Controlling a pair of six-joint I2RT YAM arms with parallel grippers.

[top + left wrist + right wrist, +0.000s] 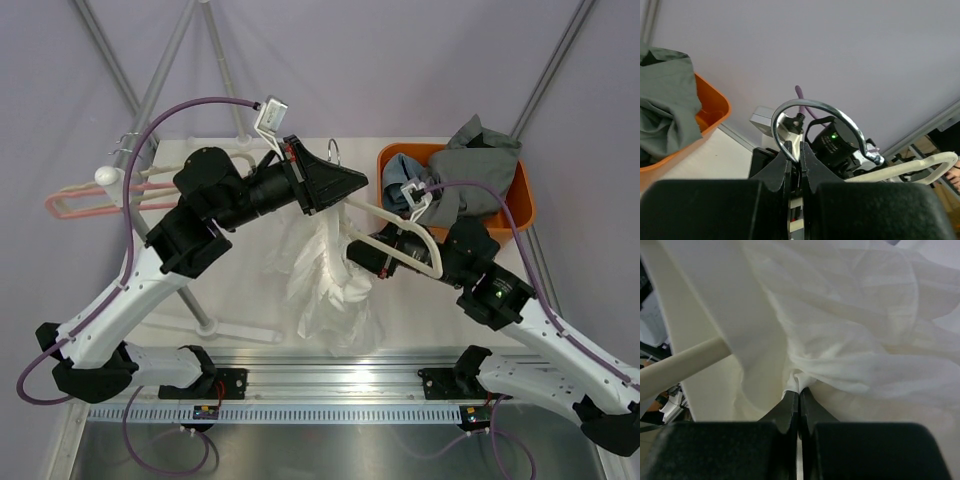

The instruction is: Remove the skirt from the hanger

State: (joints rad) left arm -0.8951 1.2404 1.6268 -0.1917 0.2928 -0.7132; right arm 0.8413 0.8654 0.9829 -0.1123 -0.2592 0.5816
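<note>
The cream hanger (395, 218) was held above the table by the left gripper (352, 182), whose jaws were seen in the left wrist view nearly closed on the neck just below the metal hook (812, 102). The white skirt (325, 275) was hung from the hanger between the two arms, its loose lower part hanging in the air above the table. The right gripper (799, 392) was closed tight on a pinched fold of the skirt's thin fabric, just beside the hanger's bar (680, 365), over which more cloth was draped. The task was judged to be partly done: the hanger's right end appeared bare in the top view, but the skirt was not yet free, since fabric was still laid across the bar and up under the left gripper. What remained, it was judged, was for the pinched cloth to be drawn clear of the hanger while the hanger was kept steady. An orange bin (523, 200) with other clothes was set at the table's far right.
</note>
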